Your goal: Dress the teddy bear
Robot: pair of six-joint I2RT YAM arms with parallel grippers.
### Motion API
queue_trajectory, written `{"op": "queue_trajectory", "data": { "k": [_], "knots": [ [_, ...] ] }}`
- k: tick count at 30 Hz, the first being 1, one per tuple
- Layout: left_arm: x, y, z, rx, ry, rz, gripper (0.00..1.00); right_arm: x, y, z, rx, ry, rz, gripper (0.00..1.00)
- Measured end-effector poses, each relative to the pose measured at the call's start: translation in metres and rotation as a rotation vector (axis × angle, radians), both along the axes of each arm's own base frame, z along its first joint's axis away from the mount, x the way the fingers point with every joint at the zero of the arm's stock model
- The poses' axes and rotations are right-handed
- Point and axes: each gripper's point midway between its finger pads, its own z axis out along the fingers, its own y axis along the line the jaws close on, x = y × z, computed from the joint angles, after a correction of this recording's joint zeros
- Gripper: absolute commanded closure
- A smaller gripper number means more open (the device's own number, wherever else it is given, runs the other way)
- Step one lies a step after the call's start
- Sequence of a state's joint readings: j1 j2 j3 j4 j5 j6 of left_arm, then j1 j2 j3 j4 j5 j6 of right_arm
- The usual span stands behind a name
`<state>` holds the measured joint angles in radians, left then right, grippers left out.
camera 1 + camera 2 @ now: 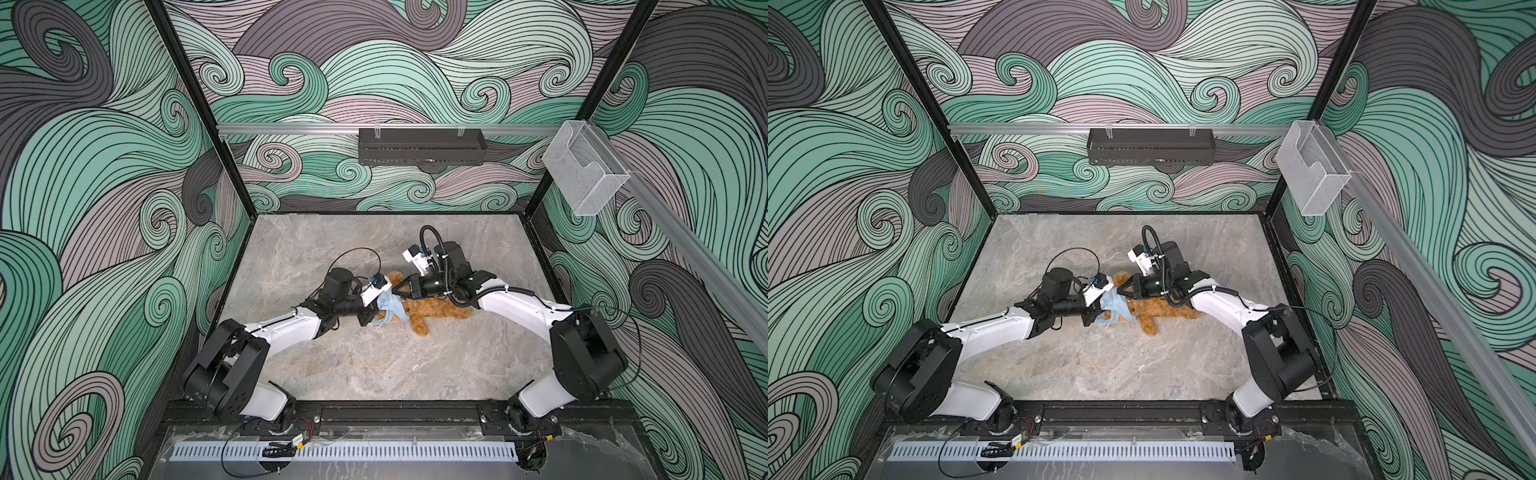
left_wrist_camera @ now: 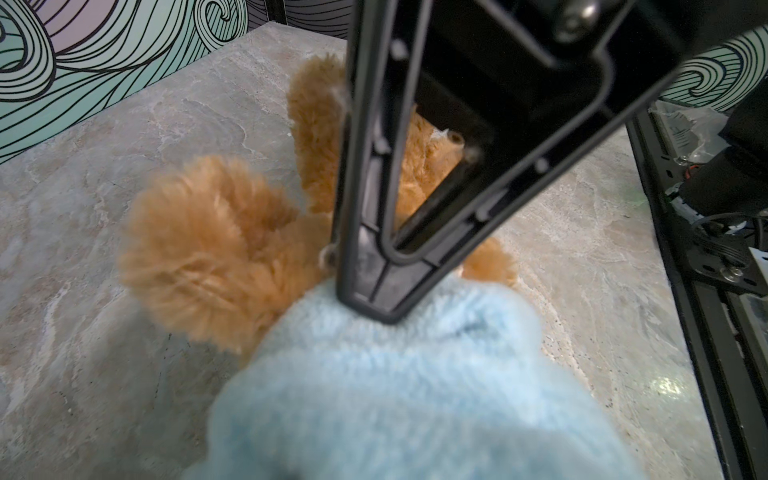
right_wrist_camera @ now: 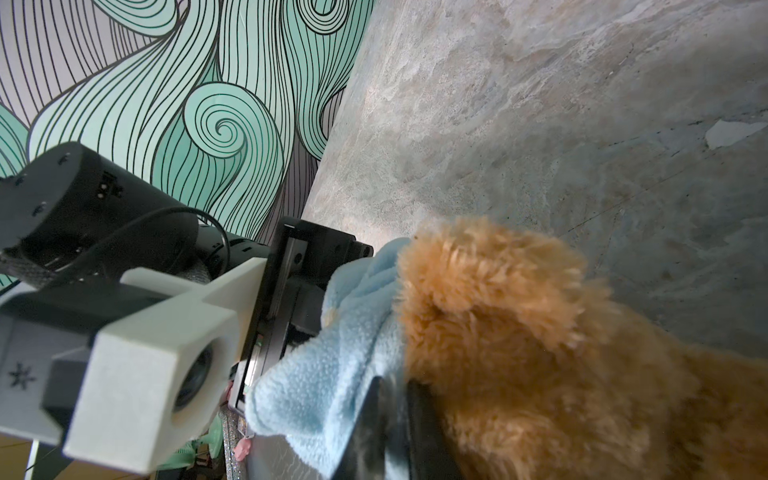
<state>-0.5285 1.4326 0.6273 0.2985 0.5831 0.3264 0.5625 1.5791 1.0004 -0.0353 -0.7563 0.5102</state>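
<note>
The teddy bear (image 1: 436,312) (image 1: 1156,319) lies on its back mid-table, golden-brown and curly, in both top views. A light blue shirt (image 1: 390,309) (image 1: 1116,309) is bunched over its head end. My left gripper (image 1: 368,316) (image 1: 1093,318) is shut on the shirt; in the left wrist view the blue cloth (image 2: 395,395) hides its jaws. My right gripper (image 1: 397,294) (image 1: 1122,293) reaches in from the right. Its fingers (image 3: 411,419) are shut on a fold of the shirt (image 3: 328,374) beside the bear's ear (image 3: 478,282). The left wrist view shows those fingertips (image 2: 370,291) pressed into the shirt.
The grey stone-look table (image 1: 374,365) is walled on three sides by swirl-patterned panels. A black basket (image 1: 422,146) hangs on the back rail and a white wire mesh holder (image 1: 584,170) on the right rail. A black frame rail (image 1: 395,411) carries both arm bases at the front edge.
</note>
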Motion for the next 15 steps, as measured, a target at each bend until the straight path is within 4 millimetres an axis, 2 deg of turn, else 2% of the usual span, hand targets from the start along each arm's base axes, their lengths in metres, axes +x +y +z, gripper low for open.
{"op": "queue_trajectory", "data": {
  "k": [8, 15],
  "knots": [
    [0.002, 0.000, 0.007, 0.016, -0.059, 0.005, 1.00, 0.016, -0.005, 0.008, 0.022, 0.001, -0.094, 1.00],
    [-0.005, -0.007, 0.010, 0.045, -0.128, -0.039, 1.00, 0.032, -0.011, 0.023, 0.052, -0.027, -0.184, 1.00]
  ]
}}
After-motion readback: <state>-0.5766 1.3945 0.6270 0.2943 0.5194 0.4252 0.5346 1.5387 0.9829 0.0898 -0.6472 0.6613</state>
